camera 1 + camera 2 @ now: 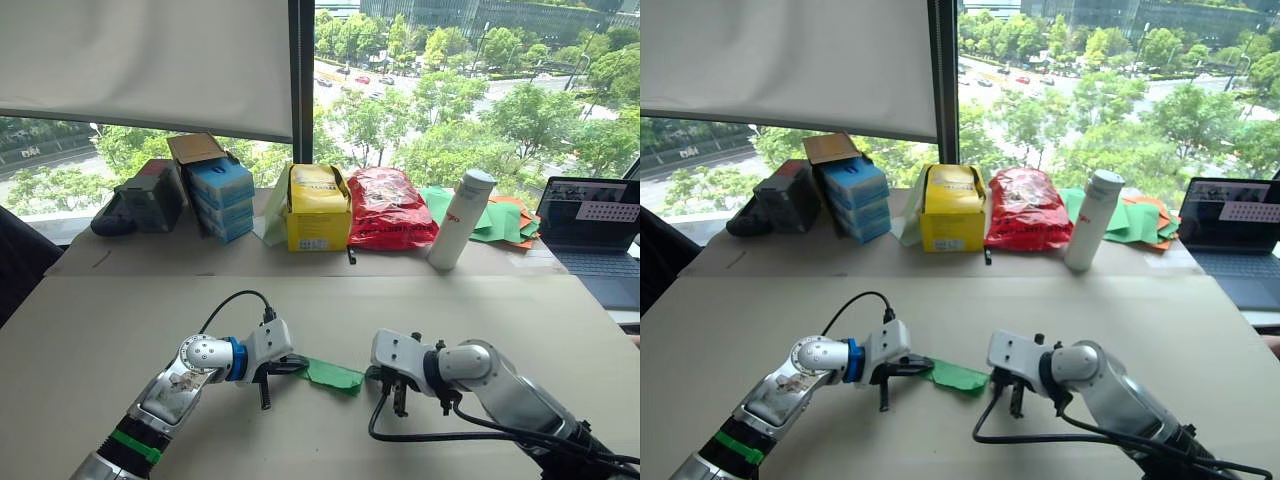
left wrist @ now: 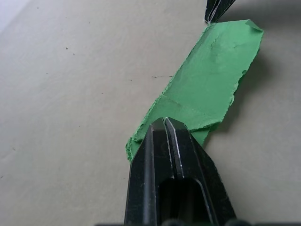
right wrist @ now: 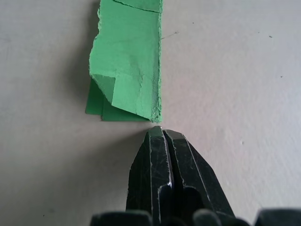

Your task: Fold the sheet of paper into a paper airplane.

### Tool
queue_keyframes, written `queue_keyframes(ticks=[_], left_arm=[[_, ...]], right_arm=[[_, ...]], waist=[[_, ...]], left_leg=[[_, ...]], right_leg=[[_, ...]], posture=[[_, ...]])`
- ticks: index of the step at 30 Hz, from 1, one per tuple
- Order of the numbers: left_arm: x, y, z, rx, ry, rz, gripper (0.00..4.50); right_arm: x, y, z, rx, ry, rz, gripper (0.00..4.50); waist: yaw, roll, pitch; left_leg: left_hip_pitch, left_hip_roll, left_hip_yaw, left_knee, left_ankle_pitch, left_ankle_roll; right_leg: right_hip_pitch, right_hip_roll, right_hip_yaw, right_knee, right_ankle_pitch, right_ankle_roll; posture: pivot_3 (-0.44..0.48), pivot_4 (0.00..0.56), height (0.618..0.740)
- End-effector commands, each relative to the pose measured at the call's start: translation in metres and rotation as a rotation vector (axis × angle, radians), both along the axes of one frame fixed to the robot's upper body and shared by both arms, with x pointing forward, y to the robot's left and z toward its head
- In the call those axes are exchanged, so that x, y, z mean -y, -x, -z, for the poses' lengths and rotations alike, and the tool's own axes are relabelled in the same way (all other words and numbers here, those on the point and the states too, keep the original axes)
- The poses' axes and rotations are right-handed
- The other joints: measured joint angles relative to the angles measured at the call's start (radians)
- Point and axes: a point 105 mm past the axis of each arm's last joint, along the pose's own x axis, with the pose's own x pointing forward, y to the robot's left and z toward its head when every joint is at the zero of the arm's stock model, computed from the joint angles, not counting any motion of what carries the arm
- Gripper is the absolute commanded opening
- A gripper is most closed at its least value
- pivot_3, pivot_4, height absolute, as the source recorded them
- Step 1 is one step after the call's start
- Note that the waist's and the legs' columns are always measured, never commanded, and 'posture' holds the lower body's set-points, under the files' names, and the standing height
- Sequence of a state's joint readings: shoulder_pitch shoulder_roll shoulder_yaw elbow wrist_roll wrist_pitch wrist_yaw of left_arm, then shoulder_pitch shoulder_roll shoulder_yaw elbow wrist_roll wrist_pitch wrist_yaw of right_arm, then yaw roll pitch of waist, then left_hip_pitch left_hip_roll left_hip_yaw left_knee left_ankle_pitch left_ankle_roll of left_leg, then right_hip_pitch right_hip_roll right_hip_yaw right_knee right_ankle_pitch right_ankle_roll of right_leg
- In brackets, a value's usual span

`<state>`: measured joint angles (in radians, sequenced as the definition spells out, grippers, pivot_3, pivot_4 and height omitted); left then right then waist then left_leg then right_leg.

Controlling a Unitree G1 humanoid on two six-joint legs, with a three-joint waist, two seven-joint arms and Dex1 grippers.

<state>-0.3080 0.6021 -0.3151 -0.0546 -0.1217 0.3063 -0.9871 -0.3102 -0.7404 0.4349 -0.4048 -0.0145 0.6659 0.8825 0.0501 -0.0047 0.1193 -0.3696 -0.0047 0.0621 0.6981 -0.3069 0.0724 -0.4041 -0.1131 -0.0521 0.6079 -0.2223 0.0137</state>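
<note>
The sheet of paper (image 1: 333, 375) lies on the beige table (image 1: 120, 330) as a narrow, bright-green folded strip with ragged edges, between my two grippers. My left gripper (image 1: 290, 366) is shut, and its closed fingertips (image 2: 164, 123) rest on top of the strip's left end (image 2: 207, 89). My right gripper (image 1: 374, 376) is also shut. Its tips (image 3: 160, 129) stop just short of the strip's right end (image 3: 127, 61), where layered folds show.
Along the back by the window stand blue boxes (image 1: 220, 195), a yellow box (image 1: 318, 208), a red bag (image 1: 388, 208), a white bottle (image 1: 460, 220) and a pile of green and orange papers (image 1: 505, 220). A laptop (image 1: 600, 225) sits far right.
</note>
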Motion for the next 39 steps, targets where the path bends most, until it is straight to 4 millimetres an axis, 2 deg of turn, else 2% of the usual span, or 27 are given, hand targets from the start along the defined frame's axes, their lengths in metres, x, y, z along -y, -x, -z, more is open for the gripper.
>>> queue_keyframes(ticks=[1,7,9,11,14,17,24,30,34,39], left_arm=[[-0.010,0.002,0.019,-0.057,-0.064,-0.032,0.00],[-0.010,0.001,0.018,-0.056,-0.067,-0.031,0.00],[-0.010,0.002,0.018,-0.056,-0.068,-0.029,0.00],[-0.010,0.001,0.018,-0.056,-0.069,-0.028,0.00],[-0.010,0.001,0.017,-0.054,-0.068,-0.026,0.00],[-0.008,0.000,0.014,-0.047,-0.064,-0.021,0.00],[-0.006,0.000,0.001,-0.023,-0.055,-0.002,0.00],[-0.002,0.000,-0.022,-0.004,-0.016,0.026,0.00],[0.006,-0.005,-0.049,0.027,0.040,0.065,0.00],[0.009,-0.003,-0.039,0.018,0.006,0.101,0.00]], right_arm=[[0.024,-0.011,0.004,-0.035,0.027,0.122,0.04],[-0.001,-0.024,-0.046,0.115,-0.152,0.043,0.04],[-0.016,-0.019,-0.061,0.137,-0.238,-0.018,0.04],[-0.031,-0.010,-0.067,0.126,-0.298,-0.067,0.04],[-0.043,0.000,-0.060,0.095,-0.304,-0.108,0.04],[-0.050,0.005,-0.039,0.055,-0.250,-0.120,0.04],[-0.042,0.007,0.007,-0.037,-0.147,-0.069,0.04],[-0.040,0.009,0.018,-0.062,-0.123,-0.061,0.04],[-0.038,0.009,0.023,-0.082,-0.108,-0.053,0.04],[-0.038,0.010,0.024,-0.084,-0.103,-0.050,0.04]], waist=[[-0.001,0.000,0.000],[-0.012,0.000,0.003],[-0.014,0.000,0.003],[-0.015,0.000,0.003],[-0.014,0.000,0.003],[-0.016,-0.001,0.004],[-0.021,-0.001,0.004],[-0.034,-0.002,0.005],[-0.035,-0.004,0.006],[-0.038,-0.005,0.007]], left_leg=[[0.000,0.000,0.000,0.000,0.000,0.000],[-0.005,0.000,0.000,-0.001,0.001,-0.001],[-0.011,0.000,0.000,-0.002,0.002,-0.003],[-0.018,0.000,0.000,-0.002,0.004,-0.006],[-0.019,0.002,0.000,-0.003,0.005,-0.007],[-0.019,0.002,0.000,-0.002,0.004,-0.006],[-0.019,0.001,0.001,0.000,0.004,-0.005],[-0.018,0.002,0.000,0.000,0.004,-0.005],[-0.019,0.002,0.000,0.001,0.005,-0.006],[-0.018,0.002,0.000,0.001,0.005,-0.006]], right_leg=[[0.000,0.000,0.000,0.000,0.000,0.000],[-0.006,0.000,0.000,0.001,0.000,0.000],[-0.010,0.000,0.001,0.002,0.004,0.005],[-0.018,0.002,0.001,0.004,0.004,0.005],[-0.018,0.004,-0.001,0.004,0.003,0.002],[-0.017,0.004,-0.002,0.004,0.003,0.003],[-0.017,0.007,-0.007,0.005,0.004,0.004],[-0.016,0.013,-0.009,0.005,0.004,0.004],[-0.016,0.015,-0.009,0.005,0.004,0.004],[-0.015,0.016,-0.007,0.006,0.004,0.004]], posture=[[0.000,0.150,0.740],[0.000,0.150,0.740],[0.000,0.150,0.740],[0.000,0.150,0.740],[0.000,0.150,0.740],[0.000,0.150,0.740],[0.000,0.150,0.740],[0.000,0.150,0.740],[0.000,0.150,0.740],[0.000,0.150,0.740]])
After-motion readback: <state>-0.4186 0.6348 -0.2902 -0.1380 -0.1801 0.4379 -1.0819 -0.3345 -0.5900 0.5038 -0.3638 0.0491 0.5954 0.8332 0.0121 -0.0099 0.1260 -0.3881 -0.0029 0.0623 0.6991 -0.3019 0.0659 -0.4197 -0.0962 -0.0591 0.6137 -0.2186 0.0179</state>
